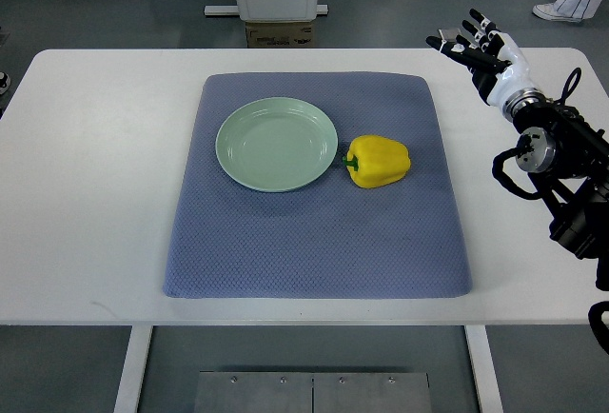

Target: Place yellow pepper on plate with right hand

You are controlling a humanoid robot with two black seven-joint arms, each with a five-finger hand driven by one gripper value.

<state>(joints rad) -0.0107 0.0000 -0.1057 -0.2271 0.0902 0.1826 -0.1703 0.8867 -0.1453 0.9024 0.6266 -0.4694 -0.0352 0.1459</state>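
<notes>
— White surface (95, 194) over a grey floor — what's lying on it?

— Starting from the left, a blue-grey mat (314, 242) covers the middle. On it sits a pale green plate (276, 144), with nothing in it.

— And the yellow pepper (378, 161)?

— Just right of the plate, on its side on the mat, its green stem pointing at the rim. Whether stem and rim touch, I can't tell.

— What about the arm?

— It comes in from the right edge. The right hand (481, 51) hangs over the surface's far right corner, off the mat and well apart from the pepper — fingers (447, 40) spread, holding nothing.

— Beyond the surface?

— A white stand's base and, top right, someone's shoe.
</notes>
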